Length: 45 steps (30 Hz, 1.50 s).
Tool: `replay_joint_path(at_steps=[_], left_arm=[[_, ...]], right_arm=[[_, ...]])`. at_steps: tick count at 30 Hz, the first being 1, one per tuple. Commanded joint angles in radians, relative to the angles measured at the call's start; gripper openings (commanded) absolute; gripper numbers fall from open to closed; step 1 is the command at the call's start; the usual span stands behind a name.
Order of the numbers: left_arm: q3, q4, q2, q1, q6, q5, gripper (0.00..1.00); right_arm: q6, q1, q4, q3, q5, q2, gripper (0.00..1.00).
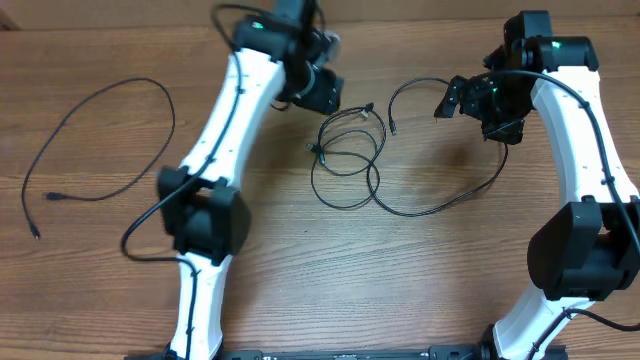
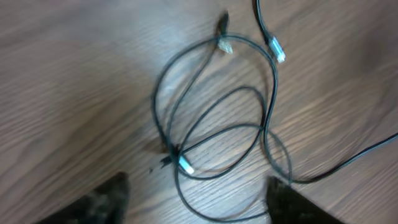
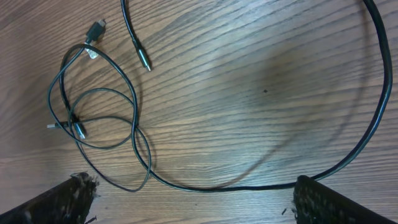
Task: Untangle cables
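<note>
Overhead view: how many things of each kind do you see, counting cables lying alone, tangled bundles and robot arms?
Cable lying alone: 1
Tangled bundle of cables: 1 (the number of cords inside is unclear)
Robot arms: 2, the left arm and the right arm
Total: 4

Two arms point(image 1: 225, 120) point(image 1: 580, 140), one loose cable point(image 1: 173, 120), one tangled bunch point(image 2: 180, 158)

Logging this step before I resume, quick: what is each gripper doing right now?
Left gripper: closing, holding nothing.
Right gripper: open, holding nothing.
</note>
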Motion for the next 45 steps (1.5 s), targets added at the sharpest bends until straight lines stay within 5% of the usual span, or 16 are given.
replay_joint_path(at_steps=[1,10,16,23,34,45], left_arm=[[-0.006,0.007,0.090,-0.024,0.045,0.023,0.68],[-0.006,0.074,0.244,-0.036,-0.121,-0.040,0.56],[-0.006,0.074,0.258,-0.047,-0.121,-0.048,0.04],[0.085,0.003,0.195,-0.026,-0.117,-0.029,0.04],[0.252,-0.042,-0.261,-0.007,-0.121,-0.033,0.04],[0.252,0.176,-0.508,-0.002,-0.183,-0.034,0.04]], right_arm=[[-0.008,0.002,0.002,0.022,-0.006,-0.036,1.00],[-0.033,0.002,-0.022,0.022,-0.005,-0.033,1.00],[-0.032,0.002,-0.023,0.022,-0.006,-0.029,1.00],[-0.032,0.002,-0.011,0.022,-0.006,-0.029,1.00],[-0.031,0.008,0.011,0.022,-0.036,-0.028,1.00],[-0.064,0.047,0.010,0.022,-0.092,-0.028,1.00]])
